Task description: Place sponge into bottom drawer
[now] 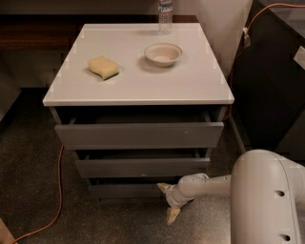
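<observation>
My gripper (167, 201) is low at the cabinet's foot, just in front of the right part of the bottom drawer (126, 190). Its two pale fingers are spread wide, one above the other, with nothing between them; I cannot tell whether the upper fingertip touches the drawer front. The sponge (103, 67) lies on the white cabinet top (190, 86), in the left half and well apart from the gripper. A white bowl (163, 54) sits to its right, a water bottle (165, 9) stands at the back edge, and an orange cable (59, 190) runs across the floor at left.
</observation>
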{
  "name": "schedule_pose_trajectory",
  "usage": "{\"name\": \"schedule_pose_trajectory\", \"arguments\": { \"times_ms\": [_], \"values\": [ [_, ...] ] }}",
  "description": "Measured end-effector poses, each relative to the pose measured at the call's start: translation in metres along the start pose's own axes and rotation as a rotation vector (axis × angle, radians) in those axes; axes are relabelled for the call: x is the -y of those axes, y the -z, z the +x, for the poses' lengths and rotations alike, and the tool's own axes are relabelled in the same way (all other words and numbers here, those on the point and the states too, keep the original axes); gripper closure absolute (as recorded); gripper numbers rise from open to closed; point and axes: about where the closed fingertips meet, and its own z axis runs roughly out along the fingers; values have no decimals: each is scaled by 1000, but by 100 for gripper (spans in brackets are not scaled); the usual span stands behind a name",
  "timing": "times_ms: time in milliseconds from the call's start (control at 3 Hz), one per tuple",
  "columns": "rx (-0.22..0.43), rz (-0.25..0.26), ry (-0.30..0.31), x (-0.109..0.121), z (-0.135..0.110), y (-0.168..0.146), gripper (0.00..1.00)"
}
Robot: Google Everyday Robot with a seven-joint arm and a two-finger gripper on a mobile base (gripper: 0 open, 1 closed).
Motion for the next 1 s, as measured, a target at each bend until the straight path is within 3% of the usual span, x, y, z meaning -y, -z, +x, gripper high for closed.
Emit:
{"name": "schedule_pose_trajectory", "arguments": {
  "times_ms": [333,1000],
  "values": [
    [22,55,22,17,11,-43,0],
    [44,146,10,43,25,-89,0]
  ]
}}
